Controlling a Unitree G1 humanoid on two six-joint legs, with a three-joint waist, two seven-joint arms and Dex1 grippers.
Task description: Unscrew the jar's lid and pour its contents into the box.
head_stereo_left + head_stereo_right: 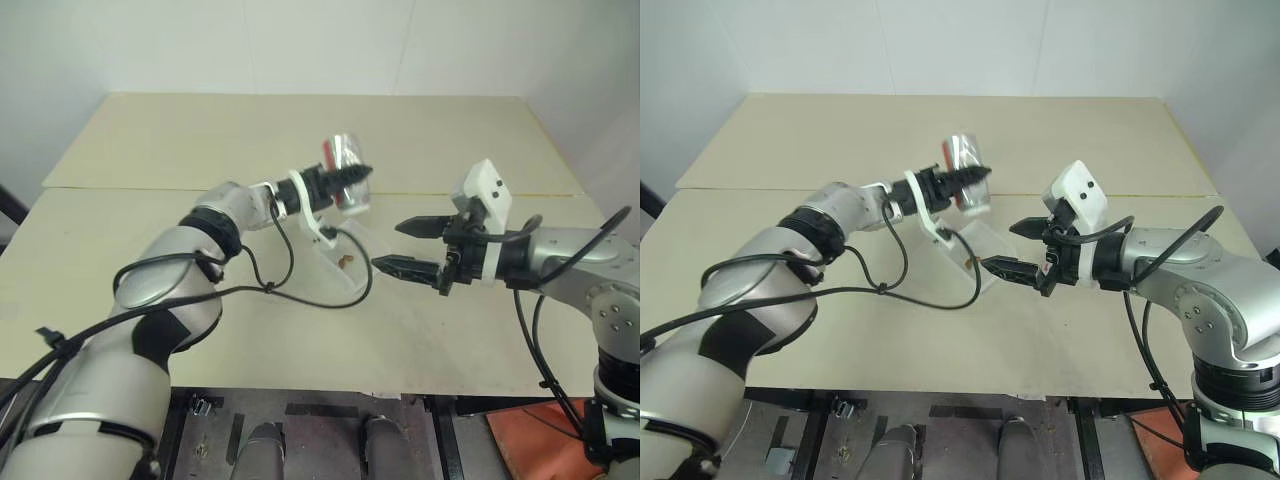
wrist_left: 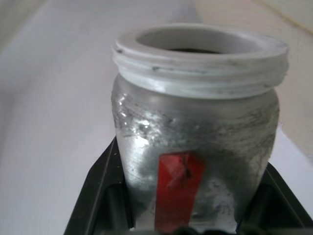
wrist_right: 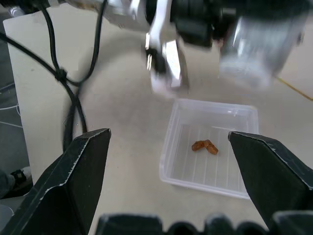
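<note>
Holding the jar [image 1: 346, 168] aloft in the left gripper [image 1: 352, 176], black fingers [image 2: 105, 191] clamped shut on either side of its silvery body, red label facing the wrist camera. Keeping it raised above the table [image 1: 200, 150], just beyond and over the far side of the box [image 3: 210, 147] — presumably so that anything falling from the mouth lands inside the clear tray rather than on the tabletop. Showing an open threaded white neck, with no lid on it; lid itself not made out anywhere. Lying already in the box: a few brown bits, the contents [image 3: 205, 146], near the middle of the tray floor, suggesting the pour is largely done. Whether anything remains inside the jar — impossible to tell, the mouth showing only a dark interior.

Pointing the jar's long axis roughly across the left gripper's line, mouth leading toward the robot, rather than tipped down into the tray.

Hanging beside the box on its right side, the right gripper [image 1: 410, 246], jaws spread wide and gripping nothing, aimed toward the tray, likely standing clear.
</note>
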